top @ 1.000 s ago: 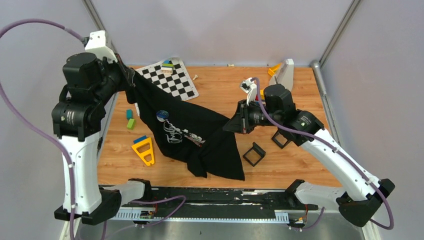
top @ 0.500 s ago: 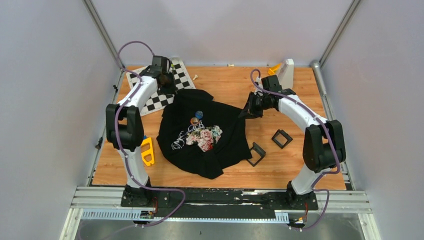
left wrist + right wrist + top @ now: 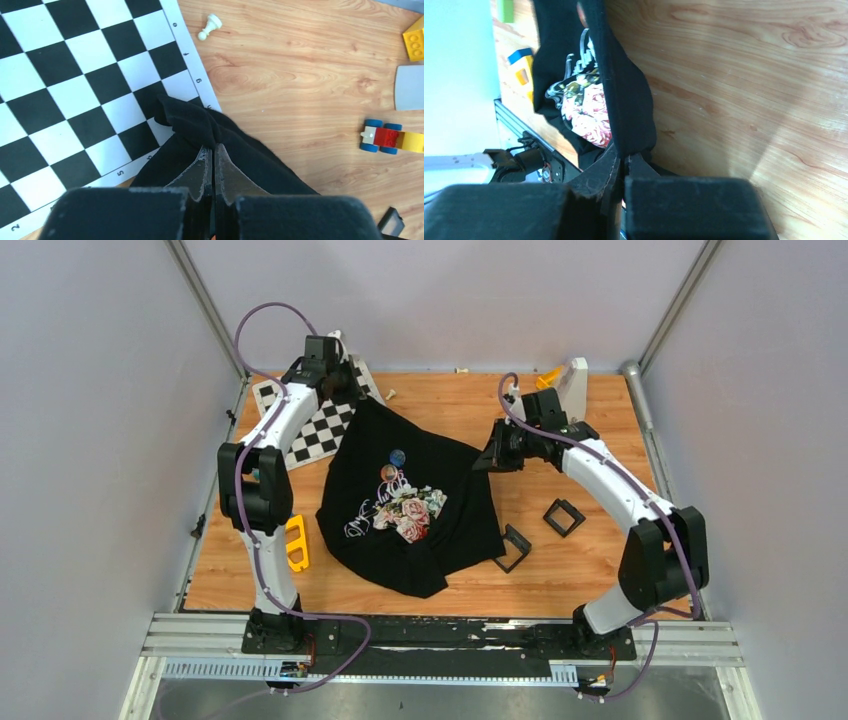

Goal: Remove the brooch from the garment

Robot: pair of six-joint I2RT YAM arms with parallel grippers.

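The garment [image 3: 440,510] is a black shirt with a flower print, spread across the middle of the table. The brooch [image 3: 397,457], a small blue disc, sits on its upper chest, above the print. My left gripper [image 3: 352,392] is shut on the shirt's far left corner, above the chessboard. In the left wrist view the fingertips [image 3: 214,150] pinch a fold of black cloth [image 3: 192,120]. My right gripper [image 3: 494,458] is shut on the shirt's right edge. The right wrist view shows that gripper [image 3: 624,157] clamping a taut band of cloth [image 3: 624,100], with the print [image 3: 584,107] beyond.
A chessboard [image 3: 315,435] lies under the shirt's left corner, with a white pawn [image 3: 209,26] beside it. Two black square trays [image 3: 563,516] [image 3: 513,547] lie right of the shirt. A yellow triangle [image 3: 295,542] is at the left, a toy car [image 3: 387,140] and white block [image 3: 573,387] at the back.
A second ago both arms held the shirt raised; it now lies lowered and spread on the table. Since half a second ago, the left gripper drew its corner farther back.
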